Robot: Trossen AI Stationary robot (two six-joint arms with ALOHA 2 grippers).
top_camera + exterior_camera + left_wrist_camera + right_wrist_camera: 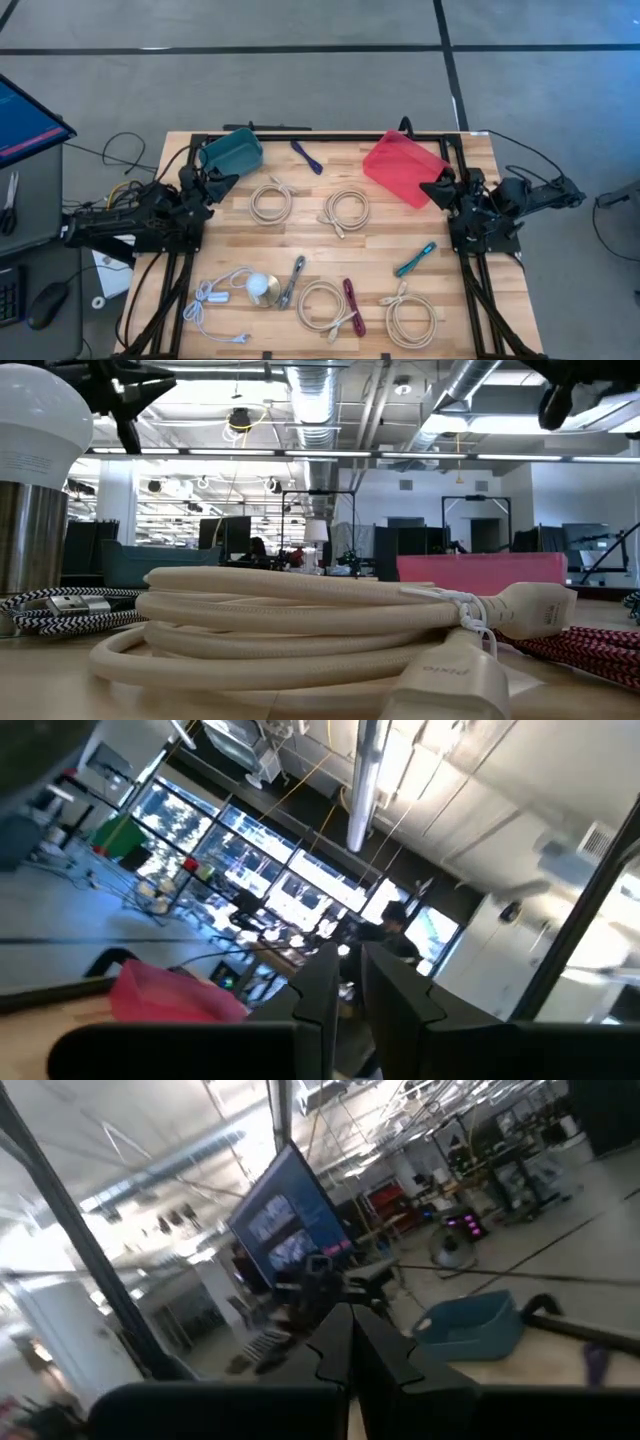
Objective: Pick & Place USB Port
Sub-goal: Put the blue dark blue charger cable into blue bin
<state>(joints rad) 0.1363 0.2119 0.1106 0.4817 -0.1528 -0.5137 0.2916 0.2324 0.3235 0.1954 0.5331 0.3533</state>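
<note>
Cream USB cables (322, 305) lie well apart from both jaws.

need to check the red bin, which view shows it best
The high view: the red bin shows whole, tilted at the table's far right beside the right hand. The low view shows only its side behind the coiled cable; the left wrist view, a blurred piece; the right wrist view, nothing.

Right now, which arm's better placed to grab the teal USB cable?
Right, probably. The teal USB cable lies on the table's right half, just in front of the right gripper, which is parked by the red bin. The left gripper sits across the table by the teal bin, much farther away.
</note>
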